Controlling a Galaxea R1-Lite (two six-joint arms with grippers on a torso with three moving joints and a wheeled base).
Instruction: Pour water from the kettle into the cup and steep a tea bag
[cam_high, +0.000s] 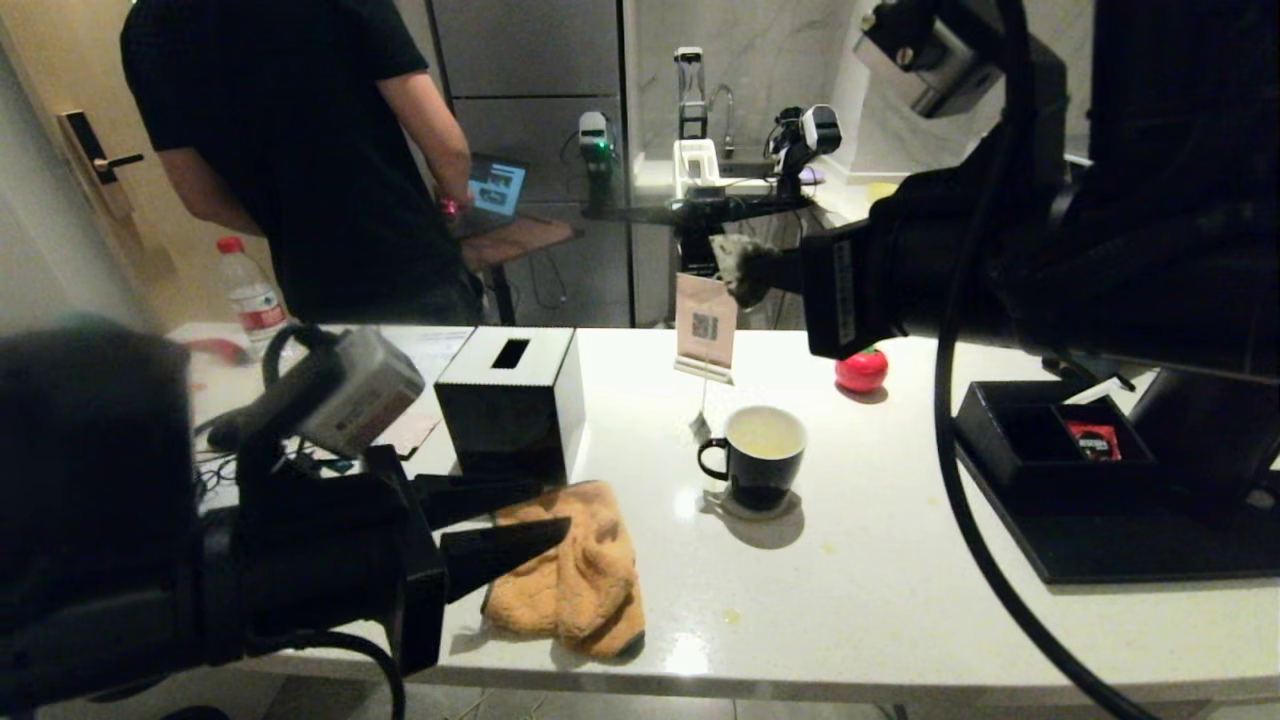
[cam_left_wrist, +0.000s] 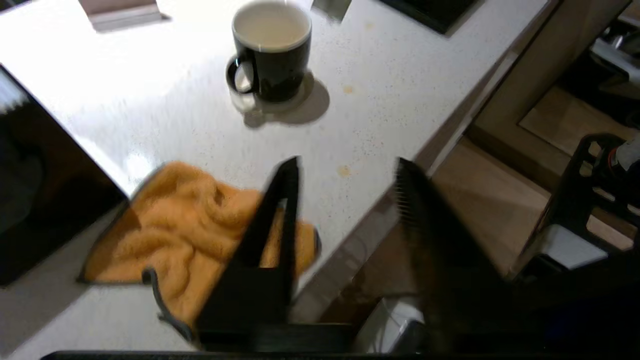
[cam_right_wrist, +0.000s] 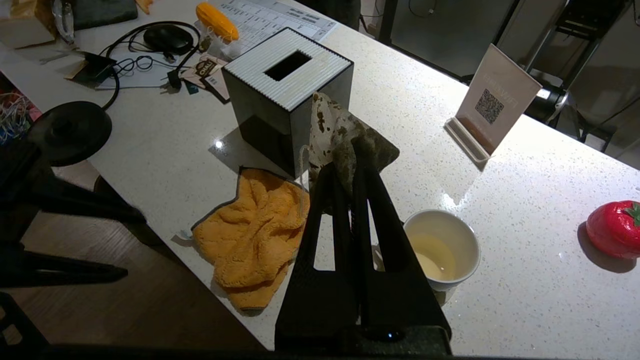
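While cup stands, right claw pinches tea bag — aloft.

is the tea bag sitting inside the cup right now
No, the tea bag is pinched in the right gripper, held above the counter beside the cup, which holds only water.

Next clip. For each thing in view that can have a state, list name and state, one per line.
Black ceramic mug with white inside: upright on counter, holds some pale yellowish water.
Grey-beige wet tea bag: pinched, lifted above counter, outside the mug.
Right gripper: jaws shut on tea bag.
Left gripper: jaws open, empty, above the orange cloth.
Orange cloth: crumpled, near counter edge.
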